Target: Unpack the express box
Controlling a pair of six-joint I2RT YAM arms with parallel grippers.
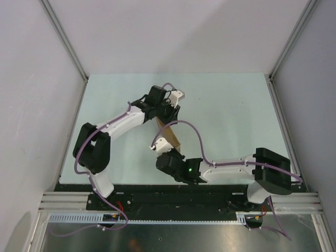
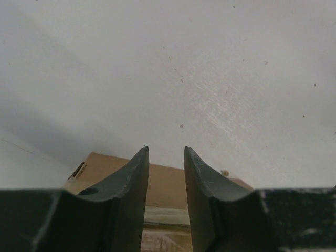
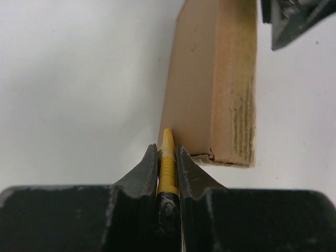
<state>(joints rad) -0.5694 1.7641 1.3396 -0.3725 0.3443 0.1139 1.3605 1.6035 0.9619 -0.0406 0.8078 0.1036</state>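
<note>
Cardboard shows in all three views, yet each tells a different part. From above, the box [image 1: 169,132] is only a brown sliver near the middle of the table [image 1: 231,115]. It lies between the wrists of the two arms, which cover most of it.

The right wrist camera shows it far better. The box stands on a long edge and runs away from the camera, with its raw near end and one broad face in sight. Only this view shows the knife [image 3: 167,165]. Its ribbed yellow tip pokes out between the fingers of the right gripper [image 3: 167,153], which is clamped tight on it. The tip sits just beside the box's broad left face at the near corner, but whether it touches is unclear.

The left wrist camera shows the left gripper [image 2: 166,152] with its jaws a narrow gap apart. The box lies beneath and beyond them and fills the bottom of that gap. Whether they pinch it I cannot tell.

Count: one box, one knife, two grippers. The box's far end is cut off at the top of the right wrist view, and the knife's body is hidden between the fingers.
</note>
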